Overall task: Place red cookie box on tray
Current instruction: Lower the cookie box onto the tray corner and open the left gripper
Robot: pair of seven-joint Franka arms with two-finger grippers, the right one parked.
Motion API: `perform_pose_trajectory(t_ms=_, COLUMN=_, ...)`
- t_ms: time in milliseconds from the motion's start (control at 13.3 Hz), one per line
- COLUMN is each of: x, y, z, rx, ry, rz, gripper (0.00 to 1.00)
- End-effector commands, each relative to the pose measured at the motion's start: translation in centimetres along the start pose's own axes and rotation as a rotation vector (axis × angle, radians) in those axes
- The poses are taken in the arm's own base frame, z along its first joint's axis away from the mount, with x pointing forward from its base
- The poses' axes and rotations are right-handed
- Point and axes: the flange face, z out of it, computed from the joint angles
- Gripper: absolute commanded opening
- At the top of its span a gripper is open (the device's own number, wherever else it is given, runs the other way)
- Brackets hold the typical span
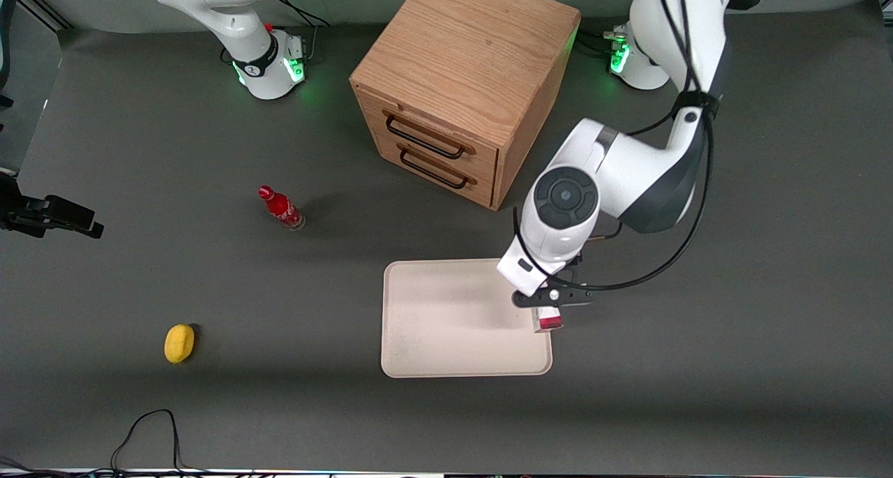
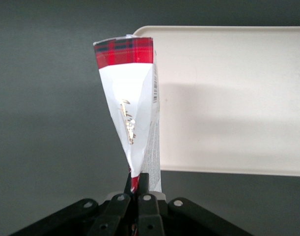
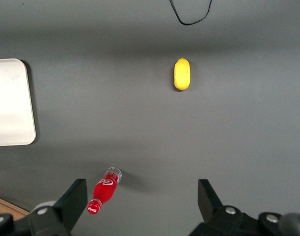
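So we've got the red cookie box pinched edge-on in the gripper, fingers squeezed nearly together on its thin end w/ the rest of the box sticking straight out away from the claw. In the front view the gripper sits over the edge of the tray on the working arm's side, and only a tiny bit of the red cookie box peeks out below it, right at the rim. Can't tell from here if the box touches the tray or hangs just above it. The wrist cam is what actually shows the grip: tartan red band on the outer end, white panel w/ gold lettering, and the tray lying just beside the box. The front cam gives us stuff the wrist cam doesn't, e.g. the wooden drawer cabinet farther from the camera than the tray, plus a small red bottle and a yellow lemon-ish thing toward the parked arm's end of the table. The left arm reaches in from its base, elbow bent, wrist pointing down at the tray's edge.
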Motion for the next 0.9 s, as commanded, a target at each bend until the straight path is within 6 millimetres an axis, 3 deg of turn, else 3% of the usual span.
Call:
perform_pose_trajectory(t_ms=0, x=0.9, y=0.6, z=2.9, rx=0.002, ry=0.023, rz=0.044, gripper=0.00)
perform_pose_trajectory(t_ms=450, x=1.9, y=0.8, z=9.1, rx=0.007, ry=0.000, rz=0.094, gripper=0.00)
perform_pose_trajectory(t_ms=825, x=2.4, y=1.2, z=11.0, rx=-0.018, ry=0.020, rz=0.017, gripper=0.00)
